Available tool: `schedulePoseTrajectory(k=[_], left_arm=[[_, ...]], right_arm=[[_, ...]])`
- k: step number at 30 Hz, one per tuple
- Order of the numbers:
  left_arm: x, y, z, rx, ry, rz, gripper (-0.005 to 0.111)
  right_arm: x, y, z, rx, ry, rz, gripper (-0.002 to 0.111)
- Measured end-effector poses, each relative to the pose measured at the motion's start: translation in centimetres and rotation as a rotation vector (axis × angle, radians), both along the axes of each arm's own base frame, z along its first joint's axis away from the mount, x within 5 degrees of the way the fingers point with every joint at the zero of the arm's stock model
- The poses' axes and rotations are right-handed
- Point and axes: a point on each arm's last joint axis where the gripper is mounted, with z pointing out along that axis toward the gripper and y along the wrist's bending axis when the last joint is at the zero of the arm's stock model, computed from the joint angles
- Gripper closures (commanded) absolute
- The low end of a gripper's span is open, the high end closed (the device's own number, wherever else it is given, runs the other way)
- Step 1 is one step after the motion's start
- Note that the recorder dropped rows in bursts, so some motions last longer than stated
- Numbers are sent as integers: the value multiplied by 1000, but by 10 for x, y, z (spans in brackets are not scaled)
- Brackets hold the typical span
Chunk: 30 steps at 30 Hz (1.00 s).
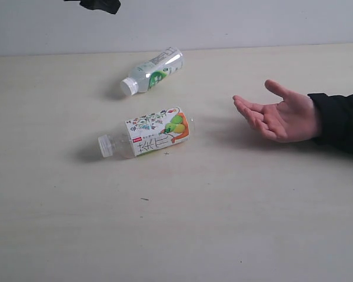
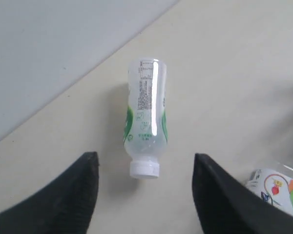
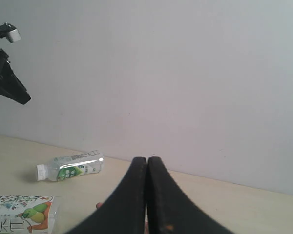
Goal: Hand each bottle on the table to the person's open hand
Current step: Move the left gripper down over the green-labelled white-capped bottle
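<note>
Two bottles lie on their sides on the table (image 1: pixel 182 223). The small clear bottle with a green-white label (image 1: pixel 152 71) is near the back. Closer to me lies the clear bottle with a white fruit label (image 1: pixel 150 138). The person's open hand (image 1: pixel 279 114) rests palm up at the right. My left gripper (image 2: pixel 145 158) hangs open above the small bottle (image 2: pixel 146 112), whose white cap points toward the gap between the fingers (image 2: pixel 63 200). The exterior view shows only a black part of that gripper (image 1: pixel 100 4), at the top edge. My right gripper (image 3: pixel 146 160) is shut and holds nothing.
A plain pale wall (image 1: pixel 235 23) runs behind the table's far edge. The person's dark sleeve (image 1: pixel 341 120) reaches in from the right edge. The fruit-label bottle (image 2: pixel 278 187) shows at the edge of the left wrist view, and both bottles (image 3: pixel 71 167) appear in the right wrist view.
</note>
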Motion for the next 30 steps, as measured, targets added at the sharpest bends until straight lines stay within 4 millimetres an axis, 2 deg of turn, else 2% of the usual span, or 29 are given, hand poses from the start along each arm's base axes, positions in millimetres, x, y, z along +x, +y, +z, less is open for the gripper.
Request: schedulePoseTrajectory(k=[6,15,25,30], left_arm=[[3,0,-3,-36,8,43,43],[19,-5,-37,28,66,39,42],[41,-46,-61,91,75,-44,42],[54,-52,-81,100,91,-37,42]], right_arm=[[0,0,0,0,0,0,108],[0,0,0,0,0,0,108],[0,0,0,0,0,0,108],[0,0,0,0,0,0,108]])
